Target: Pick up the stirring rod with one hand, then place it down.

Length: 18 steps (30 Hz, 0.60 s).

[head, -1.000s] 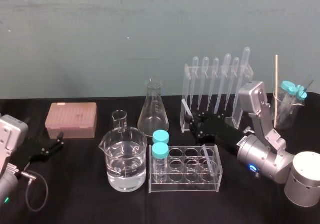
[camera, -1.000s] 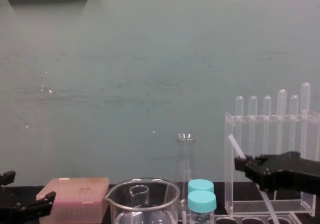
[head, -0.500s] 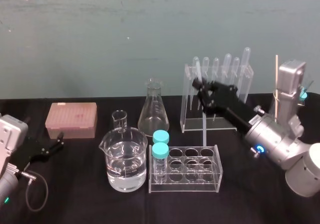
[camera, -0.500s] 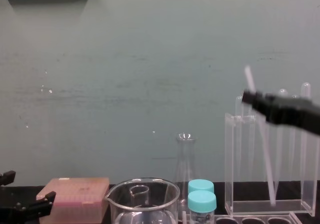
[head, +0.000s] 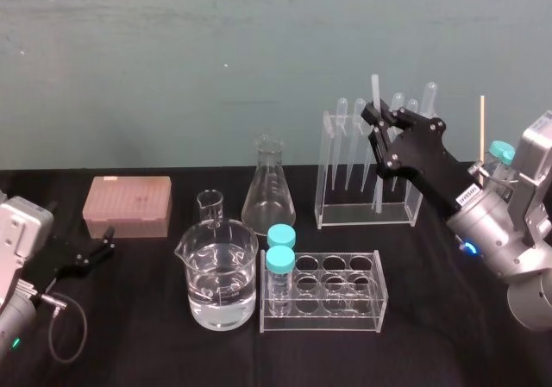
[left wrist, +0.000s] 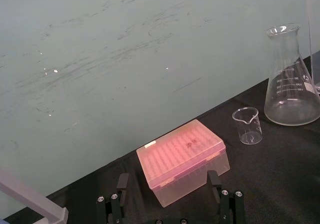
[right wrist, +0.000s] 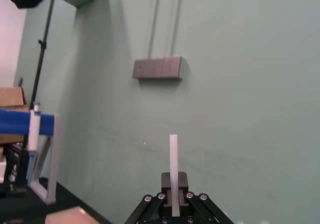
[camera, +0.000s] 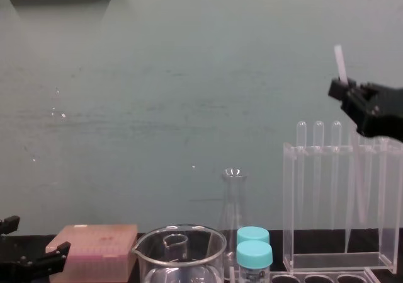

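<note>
**A:** What is sitting over on the left?

**B:** Your left gripper (head: 108, 240) is resting low near the left edge of the black table (head: 431, 344). Its fingers (left wrist: 121, 184) are spread wide apart and are gripping nothing. In its wrist view a pink box (left wrist: 182, 159) is lying just ahead of them.

**A:** And moving toward the middle?

**B:** A small beaker (head: 210, 206) is standing behind a big beaker (head: 222, 275) that is holding water, and a flask (head: 268, 193) is standing just to their right. In front, two blue-capped tubes (head: 278, 258) are sitting in the left end of a low clear rack (head: 345, 308).

**A:** Where is the rod?

**B:** You are holding the rod (head: 374, 90) up with your right gripper (head: 377, 115), whose fingers are pinching tight on it a little below its top end. It is hanging nearly upright, with its top leaning slightly left, in front of the tall rack (head: 345, 217) of pipettes (head: 341, 137). In the chest view its lower end is hanging above that rack's base, so it is looking clear of the table.

**A:** Anything farther right?

**B:** A thin wooden stick (head: 481, 124) is standing up behind your right arm, beside a blue cap (head: 499, 152).
</note>
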Available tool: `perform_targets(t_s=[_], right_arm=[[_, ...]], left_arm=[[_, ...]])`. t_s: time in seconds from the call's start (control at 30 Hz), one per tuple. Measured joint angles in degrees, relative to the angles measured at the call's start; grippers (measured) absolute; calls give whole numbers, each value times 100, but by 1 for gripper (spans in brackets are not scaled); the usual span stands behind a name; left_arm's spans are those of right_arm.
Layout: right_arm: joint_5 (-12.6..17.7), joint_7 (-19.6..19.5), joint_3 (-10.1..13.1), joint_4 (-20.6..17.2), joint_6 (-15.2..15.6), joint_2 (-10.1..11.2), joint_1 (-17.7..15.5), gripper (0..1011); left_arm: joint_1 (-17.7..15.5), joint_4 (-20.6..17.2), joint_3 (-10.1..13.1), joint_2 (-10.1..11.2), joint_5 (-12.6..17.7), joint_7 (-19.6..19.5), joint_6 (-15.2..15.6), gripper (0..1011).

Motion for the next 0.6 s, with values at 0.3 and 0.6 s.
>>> perform_targets(t_s=[0.3,0.6], right_arm=[[-69,10,84,164,106,-21,-94,69],[-69,10,71,157,86,-19,-88,69]], left_arm=[[0,0,0,0,0,0,0,1000],[0,0,0,0,0,0,0,1000]])
